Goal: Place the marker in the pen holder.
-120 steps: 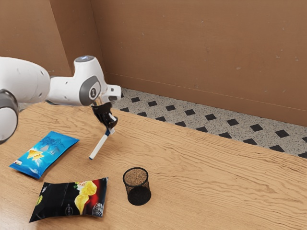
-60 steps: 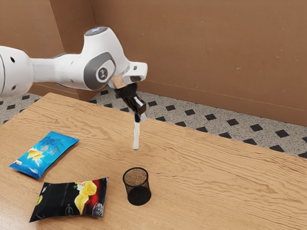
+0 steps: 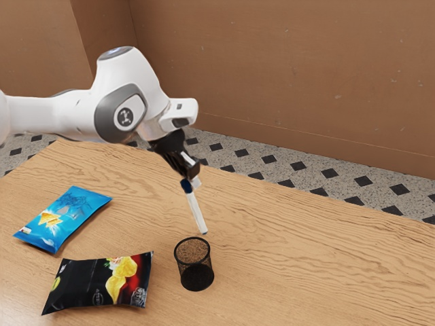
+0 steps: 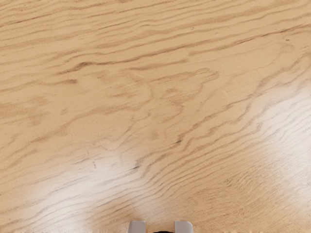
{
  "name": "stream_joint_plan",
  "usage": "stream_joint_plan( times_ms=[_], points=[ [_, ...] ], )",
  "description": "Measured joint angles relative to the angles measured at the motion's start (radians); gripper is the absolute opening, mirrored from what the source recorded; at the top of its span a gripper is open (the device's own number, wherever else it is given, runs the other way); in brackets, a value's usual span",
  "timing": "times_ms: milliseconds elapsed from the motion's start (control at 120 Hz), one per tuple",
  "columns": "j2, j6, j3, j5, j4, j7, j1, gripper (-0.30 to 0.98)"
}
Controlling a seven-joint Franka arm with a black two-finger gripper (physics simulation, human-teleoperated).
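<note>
In the exterior view my gripper (image 3: 190,180) is shut on the upper, dark blue end of the white marker (image 3: 196,212). The marker hangs tilted, its lower end leaning toward the exterior view's right. That lower end appears just above the far rim of the black mesh pen holder (image 3: 194,266), outside its opening as pictured; the exact distance between them is unclear. The holder stands upright on the table. At the wrist view's lower edge are the grey tips of my gripper (image 4: 161,227), with a dark thing partly visible between them.
A blue chip bag (image 3: 63,219) lies on the wooden table (image 3: 306,258) toward the exterior view's left. Nearer the camera, a black chip bag (image 3: 98,282) lies beside the pen holder. Beyond the table's far edge are tiled floor and a brown wall.
Carrying the marker, my hand has travelled toward the exterior view's right, then come lower and slightly back left. The marker's tilt has changed, and its lower end is now closer to the holder.
</note>
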Motion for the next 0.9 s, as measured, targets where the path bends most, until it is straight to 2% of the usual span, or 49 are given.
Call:
stream_joint_plan(
  times_ms=[350, 900],
  points=[
    [-0.128, -0.057, -0.030, -0.012, -0.079, -0.031, -0.004, -0.10],
    [-0.127, -0.086, -0.015, -0.012, -0.113, -0.051, 0.003, -0.10]
  ],
)
